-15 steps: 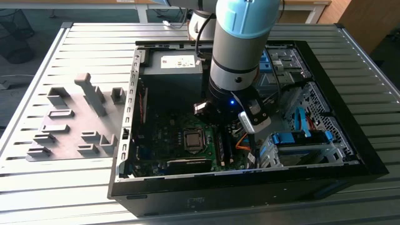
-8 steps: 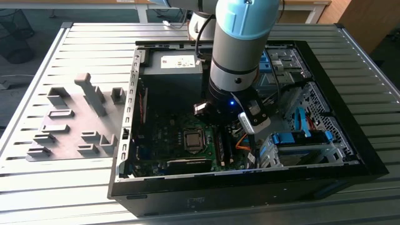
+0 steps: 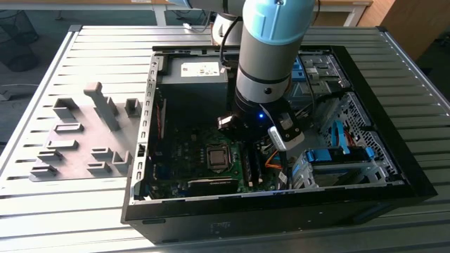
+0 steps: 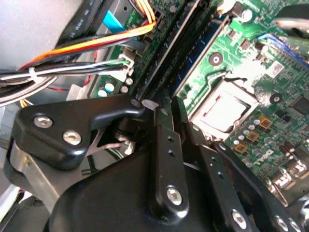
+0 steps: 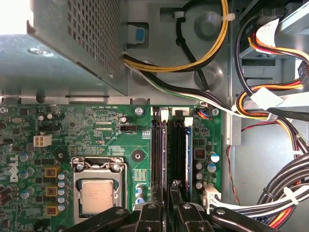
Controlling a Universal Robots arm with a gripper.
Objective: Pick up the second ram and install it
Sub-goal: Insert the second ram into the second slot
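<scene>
My gripper reaches down into the open computer case, right over the memory slots of the green motherboard. Its black fingers stand almost together. A thin dark strip that I take to be the second ram, seen edge-on, runs out from between them along a slot. In the second wrist view the fingertips meet just above the same slots. In the exterior view the gripper is low, beside the processor socket.
The power supply box stands close by the slots. Bundles of coloured cables hang on the other side. Blue drive brackets fill the case on the exterior view's right. Grey holder blocks lie on the slatted table outside the case.
</scene>
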